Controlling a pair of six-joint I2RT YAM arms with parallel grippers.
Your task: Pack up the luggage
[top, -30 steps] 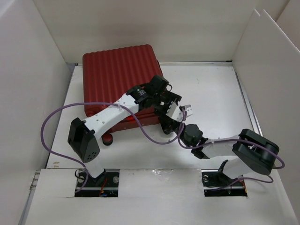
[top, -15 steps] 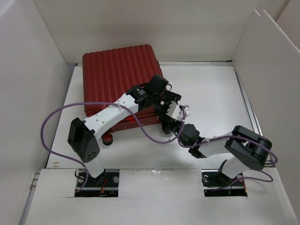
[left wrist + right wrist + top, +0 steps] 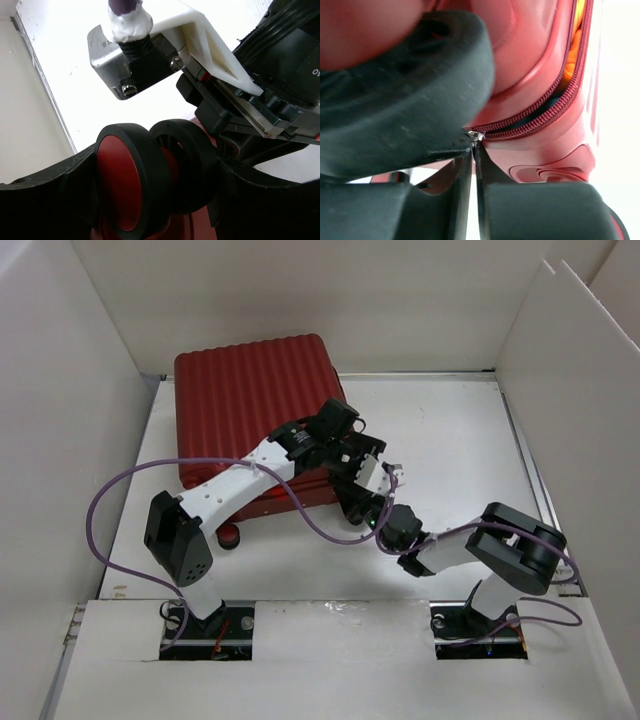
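Top external view: the large dark red, ribbed hard-shell luggage [image 3: 250,390] is seen lying flat and closed at the far left corner of the white table [image 3: 450,440], its left side close to the table's left edge, with both arms brought together at its near right corner. A single wheel [image 3: 230,536], black with a red hub, is shown at the case's near left corner, and purple cables [image 3: 100,500] are looped beside the arms. In the left wrist view, the left gripper [image 3: 156,155] is pictured with its black fingers [image 3: 60,175] spread wide and set against both outer sides of a black rubber twin wheel [image 3: 125,185] with a red hub, which is grasped between them. In the right wrist view, the right gripper [image 3: 474,145] is shown with its dark fingers [image 3: 457,170] clenched almost together, a small silver metal pull tab [image 3: 476,135] being pinched at their tips. The tab is located at the end of the dark red zip [image 3: 540,110], which is seen parted along the case's edge, with an orange item [image 3: 576,47] glimpsed inside the gap; what it is cannot be told.
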